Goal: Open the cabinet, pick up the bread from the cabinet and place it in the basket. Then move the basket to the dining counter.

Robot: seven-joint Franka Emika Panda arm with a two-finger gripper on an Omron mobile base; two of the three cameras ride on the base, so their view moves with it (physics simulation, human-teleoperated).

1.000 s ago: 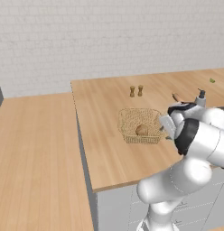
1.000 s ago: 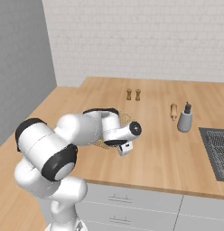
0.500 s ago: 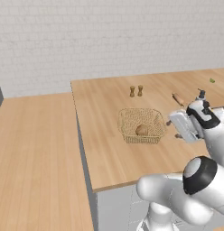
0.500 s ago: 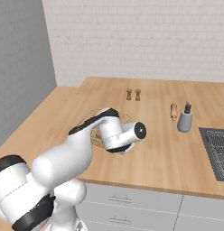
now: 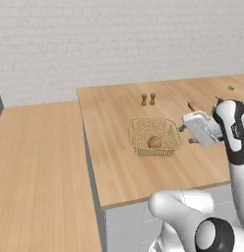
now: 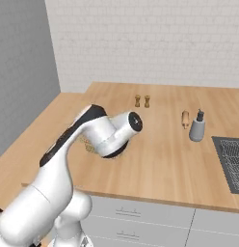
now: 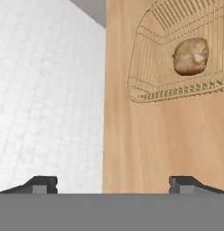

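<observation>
Jaws stand wide apart and hold nothing: in the hand view the two dark fingertips (image 7: 40,184) sit at the far corners of the lower edge, with bare wood between them. From the left base view, the gripper (image 5: 189,134) hangs just beside the basket (image 5: 154,137), at about 3 o'clock of it and clear of its rim. The bread (image 5: 154,142) lies inside the basket, toward the near wall, and the basket rests on the dining counter (image 5: 114,162), near the middle of that surface; the two shakers (image 5: 148,99) stand at 12 o'clock of it, close together. In the hand view the basket is at 1 o'clock of the jaws, with its long axis across the line of reach, so the rim, not the bread, is what any further grasp would meet first. Judged from this layout, bread and basket are both where the task wants them, and little seems left but to draw the arm clear. The basket is cut off by the top and right edges of the hand view; in the right base view the arm covers almost all of it, and the jaws cannot be made out there.
</observation>
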